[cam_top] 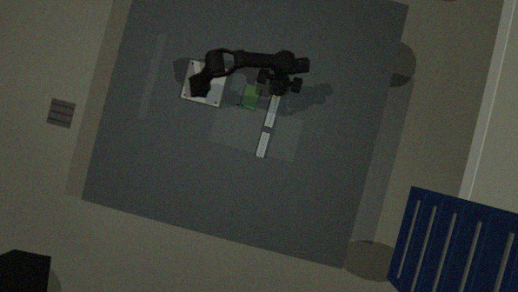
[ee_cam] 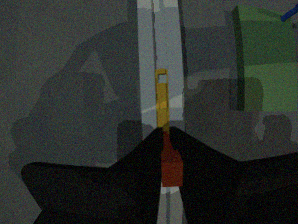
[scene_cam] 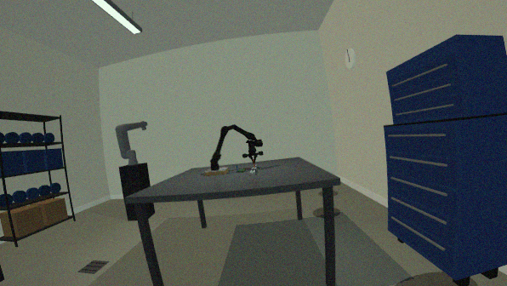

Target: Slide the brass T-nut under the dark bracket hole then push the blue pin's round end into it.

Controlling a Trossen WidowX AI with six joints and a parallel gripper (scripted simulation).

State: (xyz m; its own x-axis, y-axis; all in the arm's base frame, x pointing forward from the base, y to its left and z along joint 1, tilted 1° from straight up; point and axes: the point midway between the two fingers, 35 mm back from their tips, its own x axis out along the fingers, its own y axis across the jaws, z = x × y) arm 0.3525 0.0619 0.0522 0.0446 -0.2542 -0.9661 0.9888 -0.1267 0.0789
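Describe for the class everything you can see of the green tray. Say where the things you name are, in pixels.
The green tray [cam_top: 249, 98] [scene_cam: 242, 171] [ee_cam: 270, 85] is a small, plain, matte-looking rectangular piece, with a darker side facing the aluminum rail [cam_top: 262, 144] [ee_cam: 172, 55]. It rests on the table beside the rail, apart from it. A blue pin [ee_cam: 290, 13] shows at one end. Shadow dulls part of its top.

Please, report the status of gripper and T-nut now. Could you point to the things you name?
Gripper [cam_top: 276, 93] [scene_cam: 253, 163] [ee_cam: 165, 132] shut on orange handle [ee_cam: 172, 170], over the rail [cam_top: 262, 145] [ee_cam: 172, 30]. Brass T-nut [ee_cam: 162, 102] at the rail; seating unclear. No obstruction seen between it and dark bracket [cam_top: 268, 129].
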